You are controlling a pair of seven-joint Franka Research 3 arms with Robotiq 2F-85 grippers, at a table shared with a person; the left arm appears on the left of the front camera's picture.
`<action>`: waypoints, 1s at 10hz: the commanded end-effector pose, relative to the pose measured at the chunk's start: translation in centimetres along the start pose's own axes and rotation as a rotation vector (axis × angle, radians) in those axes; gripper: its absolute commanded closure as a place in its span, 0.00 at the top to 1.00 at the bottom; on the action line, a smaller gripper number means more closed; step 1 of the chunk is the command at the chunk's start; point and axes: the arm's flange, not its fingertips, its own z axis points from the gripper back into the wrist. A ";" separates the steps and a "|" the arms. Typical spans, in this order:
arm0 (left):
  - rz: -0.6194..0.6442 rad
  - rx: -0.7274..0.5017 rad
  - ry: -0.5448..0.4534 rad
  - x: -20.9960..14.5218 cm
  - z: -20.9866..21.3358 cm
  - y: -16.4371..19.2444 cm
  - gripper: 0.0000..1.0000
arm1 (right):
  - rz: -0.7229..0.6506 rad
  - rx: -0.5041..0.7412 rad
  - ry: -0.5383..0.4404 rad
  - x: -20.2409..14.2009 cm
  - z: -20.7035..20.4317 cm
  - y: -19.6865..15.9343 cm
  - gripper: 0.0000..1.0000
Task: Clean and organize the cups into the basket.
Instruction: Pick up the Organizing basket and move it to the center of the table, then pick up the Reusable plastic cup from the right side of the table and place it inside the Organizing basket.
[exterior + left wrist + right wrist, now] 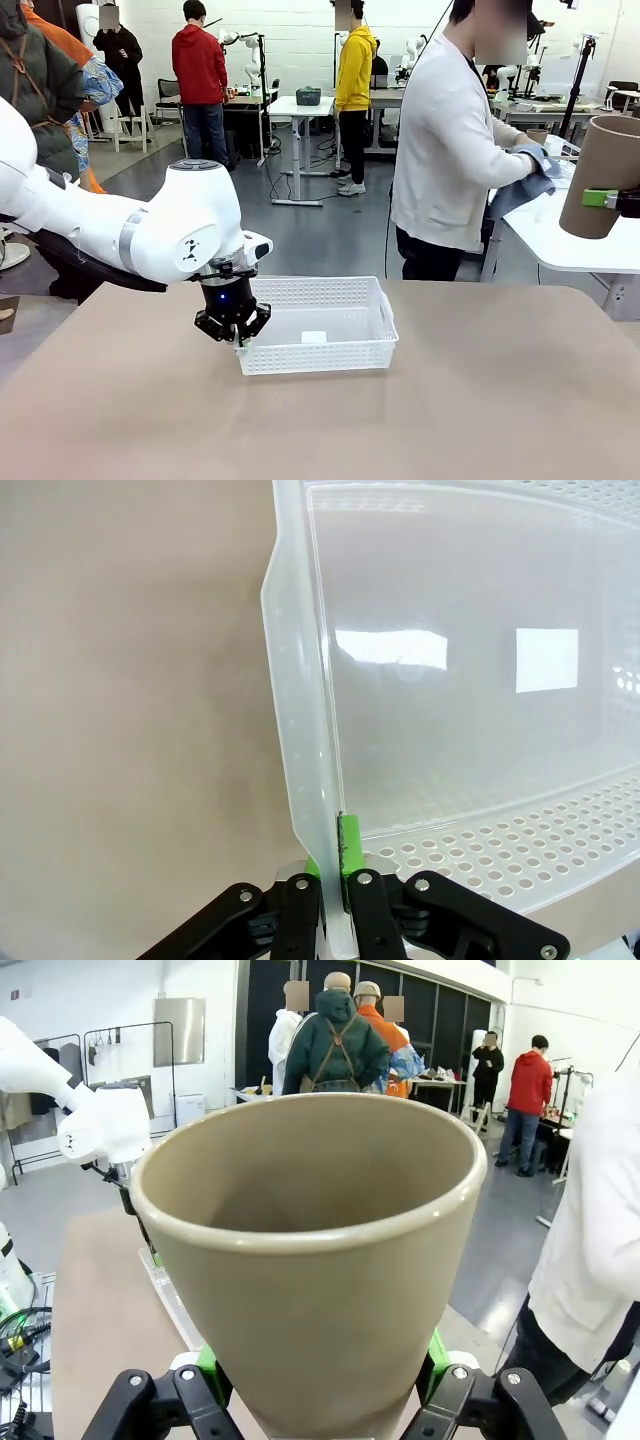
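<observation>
Basket [320,357] with white label [314,337] inside

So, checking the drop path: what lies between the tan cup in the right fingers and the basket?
Nothing: the front view shows bare table between the basket and the raised cup.

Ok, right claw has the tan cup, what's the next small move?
Probably drag the basket a little with the left claw and keep the tan cup where it is: the cup hangs off to the side, the basket holds no cups, and the left claw pinches its wall.
</observation>
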 end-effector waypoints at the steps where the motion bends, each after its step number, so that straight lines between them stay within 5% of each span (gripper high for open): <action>1: -0.024 -0.005 0.020 0.8 1.0 1.2 0.00 | 0.011 0.004 -0.005 0.4 0.0 0.2 0.76; 10: -0.122 0.028 0.079 -0.2 0.5 1.3 0.00 | 0.011 0.004 -0.005 0.4 0.0 0.2 0.76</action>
